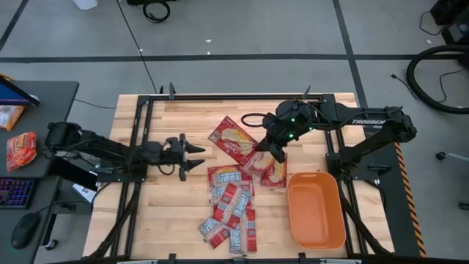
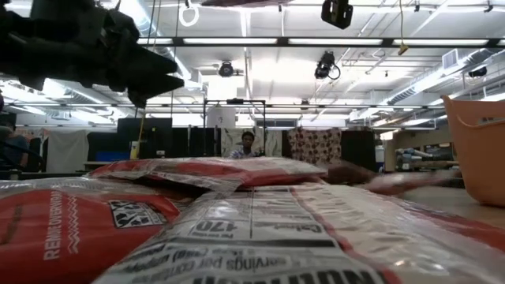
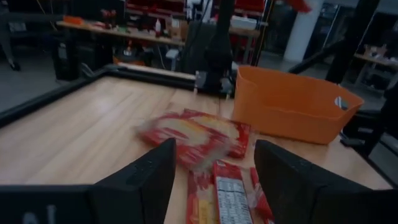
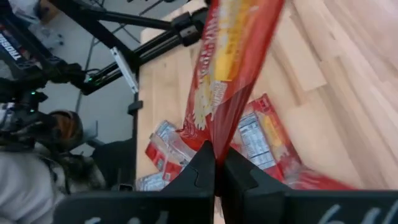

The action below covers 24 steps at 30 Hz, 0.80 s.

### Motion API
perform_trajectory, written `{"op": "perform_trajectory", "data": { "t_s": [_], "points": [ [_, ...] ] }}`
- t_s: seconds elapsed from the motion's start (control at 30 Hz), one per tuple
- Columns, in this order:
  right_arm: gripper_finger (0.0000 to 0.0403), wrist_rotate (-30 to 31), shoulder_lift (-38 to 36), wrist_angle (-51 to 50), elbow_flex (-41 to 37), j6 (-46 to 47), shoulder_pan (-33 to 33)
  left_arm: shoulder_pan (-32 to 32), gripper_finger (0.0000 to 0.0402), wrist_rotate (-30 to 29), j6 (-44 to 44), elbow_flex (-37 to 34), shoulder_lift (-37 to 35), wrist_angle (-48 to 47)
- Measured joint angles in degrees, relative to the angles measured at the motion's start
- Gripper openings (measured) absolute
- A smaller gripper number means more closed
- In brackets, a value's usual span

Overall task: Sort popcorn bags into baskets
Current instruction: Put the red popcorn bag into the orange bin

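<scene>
My right gripper (image 1: 277, 152) is shut on a red and cream popcorn bag (image 1: 233, 137) over the middle of the table, left of the orange basket (image 1: 315, 213). The bag also shows in the right wrist view (image 4: 233, 56). Several more bags lie in a pile (image 1: 231, 209) toward the near edge, and one (image 1: 272, 172) lies under my right gripper. My left gripper (image 1: 196, 155) is open and empty, left of the pile. In its wrist view (image 3: 214, 155) it faces the held bag (image 3: 193, 134) and the basket (image 3: 292, 109). My right gripper pinches the bag's near-right end (image 4: 214, 134) between its two fingers. The fingers slant down from the table's right side. The bag reaches away from them toward the far left, turned edge-on to the wrist camera. Whether its far end rests on the table, I cannot tell.
A black metal frame (image 1: 139, 139) runs round the wooden table top. The basket stands at the near right and holds no bags. Bare wood lies at the far left and near left of the table. In the low view, bags (image 2: 237, 229) fill the foreground.
</scene>
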Motion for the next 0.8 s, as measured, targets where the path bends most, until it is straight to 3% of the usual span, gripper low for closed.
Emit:
{"op": "perform_trajectory", "data": {
  "t_s": [0.2,0.33,0.6,0.8],
  "points": [
    [0.0009,-7.96,0.02,-2.02,0.00,4.17,3.55,-0.67,0.0246,0.69,0.09,3.90,7.76,-0.09],
    [0.0009,-9.77,0.02,-7.77,0.00,9.72,7.91,-0.67,0.0247,1.07,0.18,5.13,10.04,-0.24],
    [0.0009,-1.45,-0.02,-19.77,0.00,29.20,19.45,-0.21,0.0247,1.06,5.11,5.16,8.55,0.65],
    [0.0009,2.35,-0.09,-21.93,0.00,43.02,27.58,2.06,0.0247,0.79,12.08,5.18,7.44,4.56]
  ]
}}
